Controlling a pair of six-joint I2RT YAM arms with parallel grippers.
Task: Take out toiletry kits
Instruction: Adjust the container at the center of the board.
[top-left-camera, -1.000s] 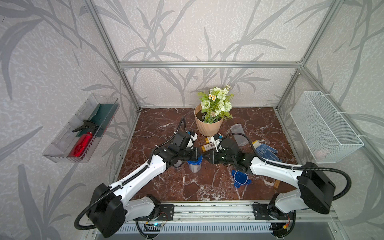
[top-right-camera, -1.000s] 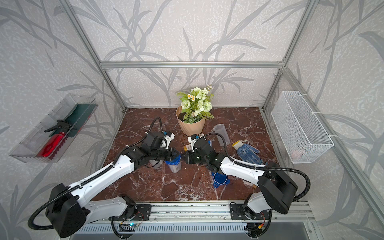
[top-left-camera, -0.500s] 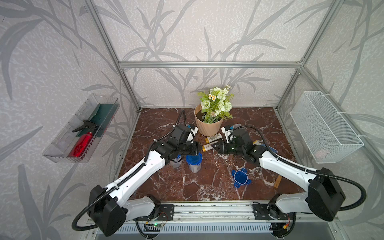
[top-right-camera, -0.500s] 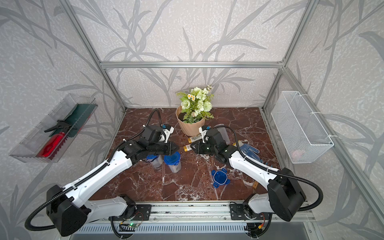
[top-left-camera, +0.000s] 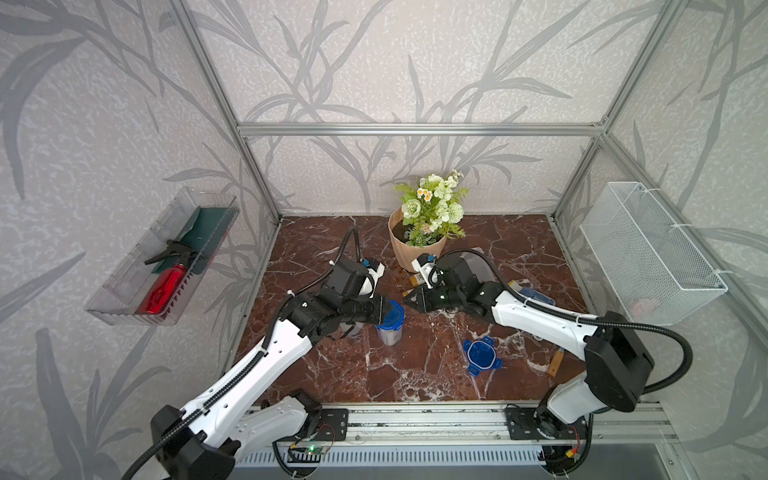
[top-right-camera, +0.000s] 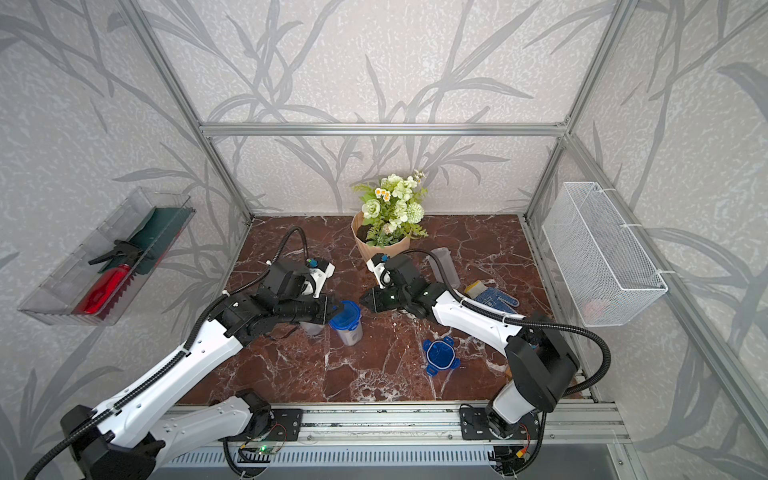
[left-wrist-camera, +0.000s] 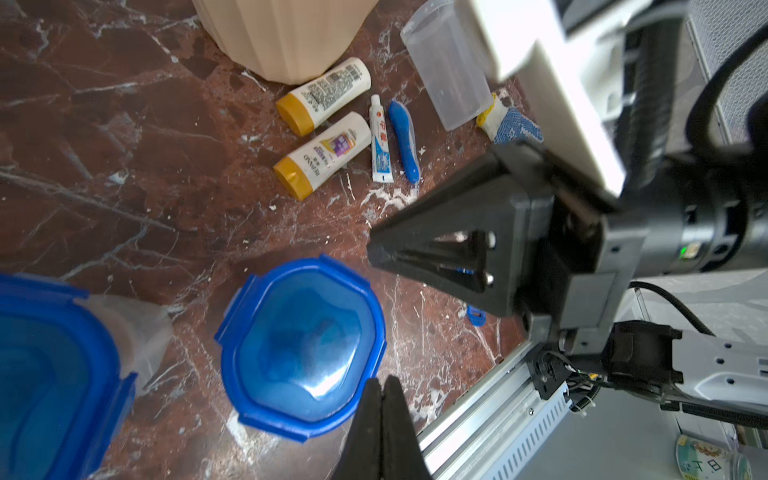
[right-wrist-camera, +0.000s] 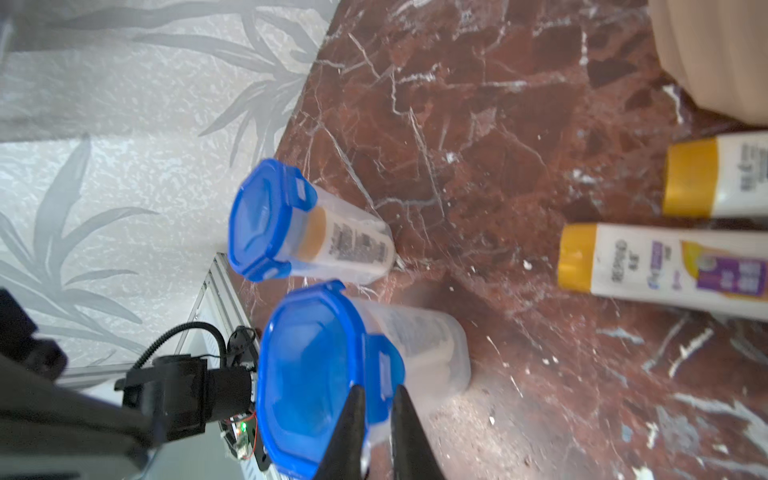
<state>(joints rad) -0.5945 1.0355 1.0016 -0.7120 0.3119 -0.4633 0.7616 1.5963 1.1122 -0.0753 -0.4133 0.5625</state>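
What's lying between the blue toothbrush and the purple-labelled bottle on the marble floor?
A small white-blue toothpaste tube lies between the toothbrush and that bottle; the left wrist view shows it.

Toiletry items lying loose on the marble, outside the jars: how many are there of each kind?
White bottles with gold caps: 2
Toothpaste tube: 1
Blue toothbrush: 1
Total: 4
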